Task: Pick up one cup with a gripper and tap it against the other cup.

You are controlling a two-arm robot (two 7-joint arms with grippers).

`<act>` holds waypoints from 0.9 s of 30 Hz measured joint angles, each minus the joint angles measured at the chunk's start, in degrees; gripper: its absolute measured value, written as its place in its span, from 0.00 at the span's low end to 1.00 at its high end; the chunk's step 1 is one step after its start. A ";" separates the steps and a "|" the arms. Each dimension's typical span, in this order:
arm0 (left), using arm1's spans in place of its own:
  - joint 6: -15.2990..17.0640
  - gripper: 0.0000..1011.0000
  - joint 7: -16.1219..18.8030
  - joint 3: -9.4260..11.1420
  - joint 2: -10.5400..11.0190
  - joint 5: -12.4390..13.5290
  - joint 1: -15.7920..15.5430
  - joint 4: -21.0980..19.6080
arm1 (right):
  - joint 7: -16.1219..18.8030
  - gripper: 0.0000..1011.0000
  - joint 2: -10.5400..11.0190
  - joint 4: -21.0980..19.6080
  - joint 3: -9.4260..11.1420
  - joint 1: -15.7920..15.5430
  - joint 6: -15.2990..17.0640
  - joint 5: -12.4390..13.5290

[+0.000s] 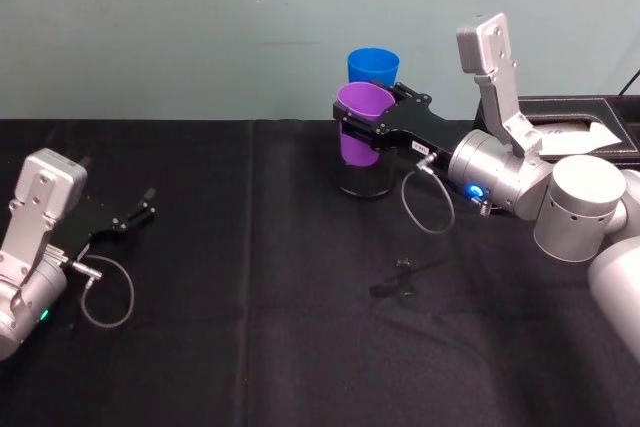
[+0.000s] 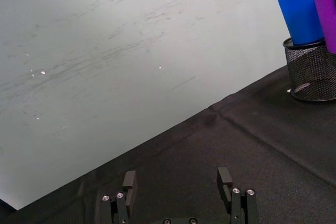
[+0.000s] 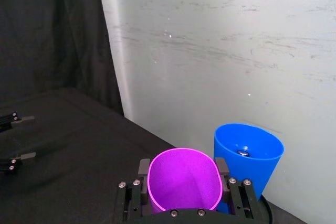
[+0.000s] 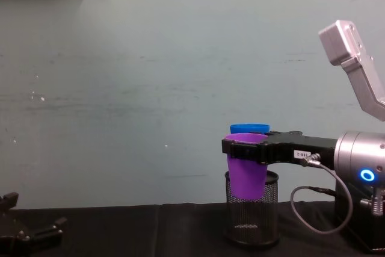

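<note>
One unreadable label (image 1: 421,148), right tool (image 1: 365,123) around purple cup (image 1: 356,145)

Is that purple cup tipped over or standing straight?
Upright: in the chest view the purple cup has its rim on top and narrow base below, the right gripper clamped on it near the rim.

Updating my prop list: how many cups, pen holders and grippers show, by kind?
Cups: 2, a purple cup and a blue cup.
Mesh pen holder: 1.
Grippers: 2, right gripper shut on the purple cup, left gripper open, idle.
Total: 5.
</note>
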 joint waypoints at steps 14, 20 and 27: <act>0.00 0.99 0.00 0.00 0.00 0.00 0.00 0.00 | 0.00 0.74 0.00 0.00 0.00 0.00 0.00 0.00; 0.00 0.99 0.00 0.00 0.00 0.00 0.00 0.00 | 0.00 0.74 0.00 0.00 0.00 0.00 0.00 0.00; 0.00 0.99 0.00 0.00 0.00 0.00 0.00 0.00 | 0.00 0.74 0.00 0.00 0.00 0.00 0.00 0.00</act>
